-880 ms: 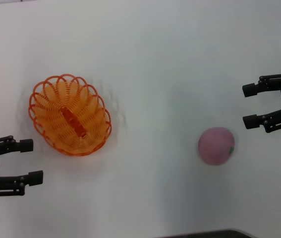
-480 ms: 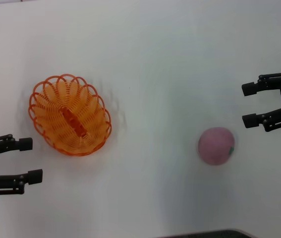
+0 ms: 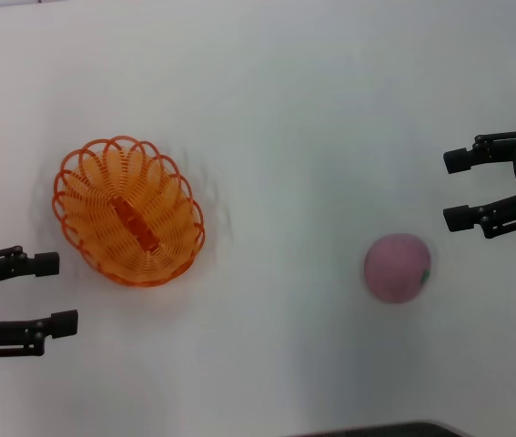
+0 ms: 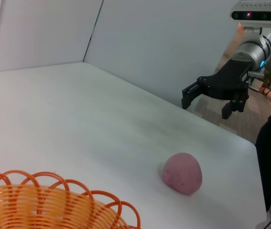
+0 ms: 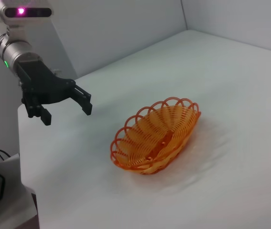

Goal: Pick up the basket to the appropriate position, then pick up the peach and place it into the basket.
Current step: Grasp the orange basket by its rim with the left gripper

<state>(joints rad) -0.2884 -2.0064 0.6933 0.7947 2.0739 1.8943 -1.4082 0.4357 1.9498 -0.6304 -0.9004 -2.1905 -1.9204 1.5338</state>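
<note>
The orange oval basket (image 3: 128, 211) sits on the white table at the left; it also shows in the left wrist view (image 4: 49, 202) and the right wrist view (image 5: 157, 135). The pink peach (image 3: 397, 267) lies at the right, also in the left wrist view (image 4: 182, 172). My left gripper (image 3: 53, 293) is open and empty, just left of and nearer than the basket; it shows in the right wrist view (image 5: 66, 107). My right gripper (image 3: 457, 189) is open and empty, to the right of and beyond the peach; it shows in the left wrist view (image 4: 209, 99).
The white table (image 3: 285, 109) carries only the basket and the peach. A dark edge (image 3: 394, 430) shows at the near side of the table. The table's far edge shows in the left wrist view (image 4: 240, 138).
My left gripper has not moved. The right gripper, basket and peach have barely moved.
</note>
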